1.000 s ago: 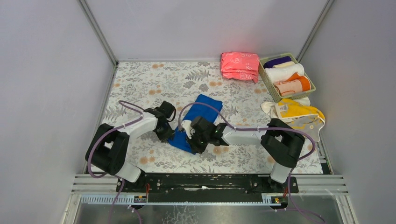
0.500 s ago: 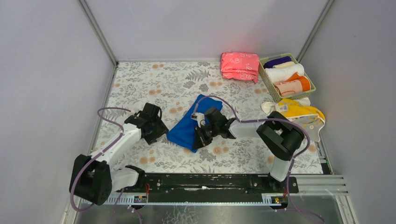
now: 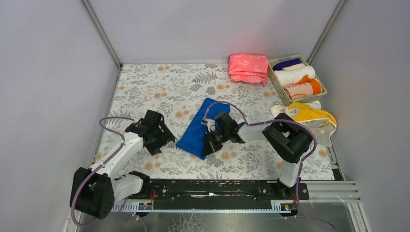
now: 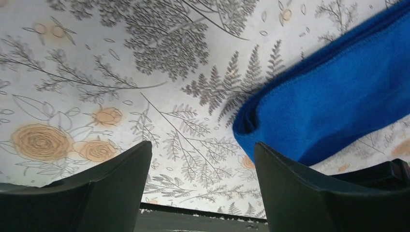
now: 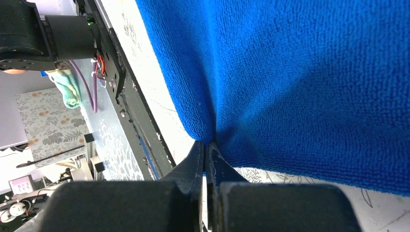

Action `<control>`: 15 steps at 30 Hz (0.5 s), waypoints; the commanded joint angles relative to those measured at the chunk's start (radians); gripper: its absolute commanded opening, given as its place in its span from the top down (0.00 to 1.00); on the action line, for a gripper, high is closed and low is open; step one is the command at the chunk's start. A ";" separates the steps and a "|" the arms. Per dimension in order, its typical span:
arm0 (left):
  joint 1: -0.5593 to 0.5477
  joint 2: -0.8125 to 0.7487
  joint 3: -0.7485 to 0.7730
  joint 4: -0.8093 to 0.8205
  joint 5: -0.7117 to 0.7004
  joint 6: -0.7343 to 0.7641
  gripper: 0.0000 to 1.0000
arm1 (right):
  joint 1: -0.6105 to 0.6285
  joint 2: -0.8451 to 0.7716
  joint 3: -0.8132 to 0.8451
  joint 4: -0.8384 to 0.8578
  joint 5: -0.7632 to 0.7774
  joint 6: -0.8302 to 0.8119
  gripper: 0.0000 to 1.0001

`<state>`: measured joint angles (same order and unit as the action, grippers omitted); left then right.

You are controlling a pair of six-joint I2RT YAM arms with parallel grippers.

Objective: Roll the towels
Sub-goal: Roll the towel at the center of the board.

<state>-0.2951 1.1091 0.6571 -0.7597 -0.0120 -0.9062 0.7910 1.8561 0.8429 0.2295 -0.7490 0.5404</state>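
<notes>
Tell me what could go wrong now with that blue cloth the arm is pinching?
The right jaws are shut on only a thin edge of the plain royal blue soft towel, so it could slip free. The left jaws stand open, apart from it, so one-sided pulling may drag or bunch the towel instead of rolling it.

Overhead view faces down; both wrist views (very close) share the blue towel (image 4: 333, 111).

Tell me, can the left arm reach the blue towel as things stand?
Probably yes. The left fingers stand open just beside the blue towel, with only patterned tabletop between them. The right fingers pinch the towel's opposite edge, clear of that path.
</notes>
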 commanded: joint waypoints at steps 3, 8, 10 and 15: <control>-0.045 -0.058 -0.015 0.100 0.100 -0.090 0.22 | -0.003 -0.035 0.023 -0.033 -0.004 -0.008 1.00; -0.073 -0.001 -0.040 0.193 0.122 -0.128 0.23 | -0.003 -0.026 0.040 -0.042 -0.004 -0.012 1.00; -0.077 0.048 -0.030 0.216 0.107 -0.125 0.23 | -0.003 -0.025 0.048 -0.055 -0.003 -0.019 0.99; -0.083 0.160 0.000 0.233 0.081 -0.107 0.33 | -0.003 -0.037 0.056 -0.067 -0.002 -0.021 0.99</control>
<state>-0.3698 1.2091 0.6334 -0.5919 0.0860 -1.0107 0.7910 1.8462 0.8604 0.1829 -0.7456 0.5343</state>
